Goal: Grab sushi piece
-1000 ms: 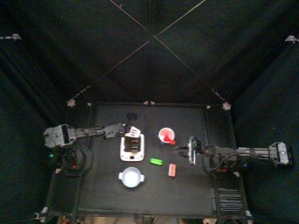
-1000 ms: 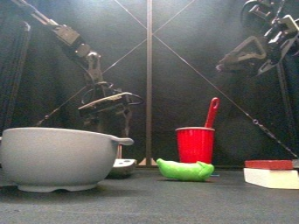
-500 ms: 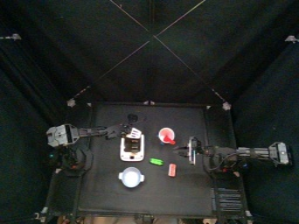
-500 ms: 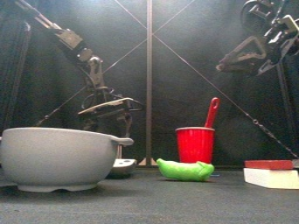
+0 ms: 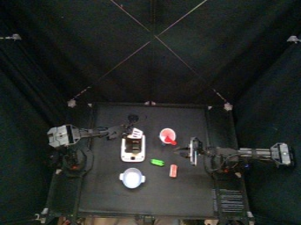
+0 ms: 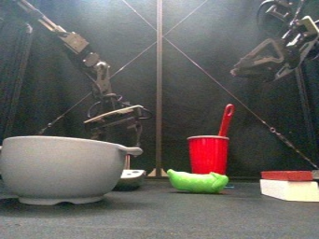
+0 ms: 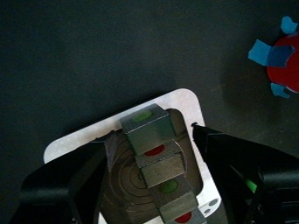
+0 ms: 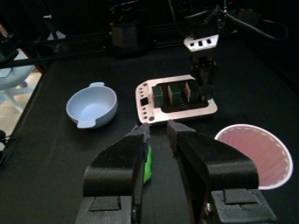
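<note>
A white tray (image 7: 91,138) holds several dark greyish sushi pieces (image 7: 153,137) in a row, with green or red centres. My left gripper (image 7: 156,150) is open right over the tray, one jaw on each side of the row. I cannot tell whether the jaws touch a piece. In the top view the left gripper (image 5: 133,134) is at the far end of the tray (image 5: 130,149). In the right wrist view the left gripper (image 8: 205,70) hangs over the tray (image 8: 176,94). My right gripper (image 5: 192,150) rests right of the middle, its jaws a narrow gap apart and empty.
A white bowl (image 5: 132,179) stands at the front, large in the front view (image 6: 69,168). A red cup (image 6: 208,154) with a red spoon stands behind a small green piece (image 6: 200,181). A red-orange block (image 5: 173,170) lies near the green piece (image 5: 157,162).
My left gripper has sunk a little toward the tray. The right arm has not moved.
</note>
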Robot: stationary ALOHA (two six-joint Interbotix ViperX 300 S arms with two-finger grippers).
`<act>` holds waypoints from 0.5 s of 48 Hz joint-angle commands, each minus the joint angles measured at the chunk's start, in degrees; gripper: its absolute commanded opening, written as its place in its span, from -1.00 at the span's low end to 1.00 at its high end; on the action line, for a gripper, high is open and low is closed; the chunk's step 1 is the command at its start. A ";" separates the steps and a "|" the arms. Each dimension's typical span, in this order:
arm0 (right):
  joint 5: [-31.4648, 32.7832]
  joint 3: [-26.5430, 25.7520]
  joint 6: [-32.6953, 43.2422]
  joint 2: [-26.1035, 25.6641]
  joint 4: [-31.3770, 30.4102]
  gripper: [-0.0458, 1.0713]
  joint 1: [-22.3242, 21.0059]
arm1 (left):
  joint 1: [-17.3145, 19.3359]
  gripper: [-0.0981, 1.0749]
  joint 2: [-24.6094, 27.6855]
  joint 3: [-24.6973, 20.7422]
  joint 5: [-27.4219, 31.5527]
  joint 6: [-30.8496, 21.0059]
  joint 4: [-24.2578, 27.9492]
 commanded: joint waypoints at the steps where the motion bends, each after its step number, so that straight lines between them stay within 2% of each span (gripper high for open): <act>1: -0.44 -0.53 -0.09 0.18 0.09 0.27 -0.09 | 0.18 0.87 -0.09 -1.41 0.18 0.00 0.00; 24: -0.44 -0.53 -0.09 0.18 0.00 0.27 -0.09 | 0.62 0.86 0.35 -1.32 0.26 0.00 0.26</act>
